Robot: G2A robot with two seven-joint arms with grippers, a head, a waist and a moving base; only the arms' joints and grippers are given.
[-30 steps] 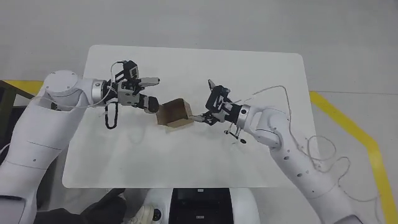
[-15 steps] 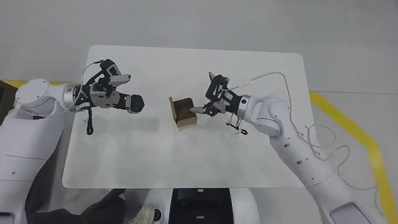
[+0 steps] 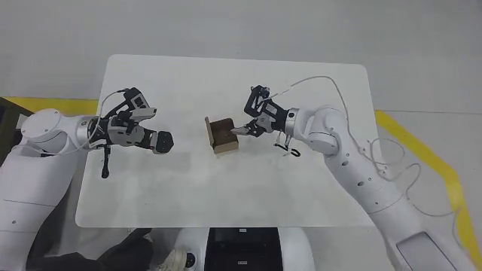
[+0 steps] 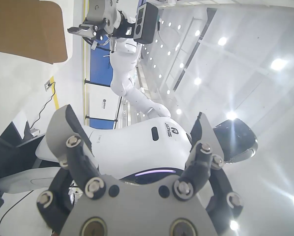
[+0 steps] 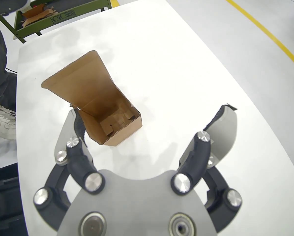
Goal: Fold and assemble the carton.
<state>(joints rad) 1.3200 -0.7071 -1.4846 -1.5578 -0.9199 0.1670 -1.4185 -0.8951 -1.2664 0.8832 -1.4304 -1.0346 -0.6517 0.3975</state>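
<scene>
The brown carton (image 3: 222, 134) stands in the middle of the white table (image 3: 316, 83), mouth up, with one lid flap raised. In the right wrist view the carton (image 5: 107, 109) shows interlocked bottom tabs inside. My right gripper (image 3: 245, 126) is open just to its right; in its own view the right gripper (image 5: 149, 119) has one finger (image 5: 72, 124) overlapping the carton from above without touching it and nothing between the fingers. My left gripper (image 3: 162, 141) is open, well to the left of the carton and pointing level. In its own view the left gripper (image 4: 134, 119) is empty, and the carton (image 4: 26, 23) sits at the edge.
A green cart (image 5: 63, 8) holding cardboard scraps stands beyond the table's left end. Bare table surface (image 3: 226, 188) surrounds the carton. A cable (image 3: 316, 83) loops from the right arm over the table.
My left gripper has left the carton and drawn back to the left. The carton has turned to stand mouth up. My right gripper has stayed close by its right side.
</scene>
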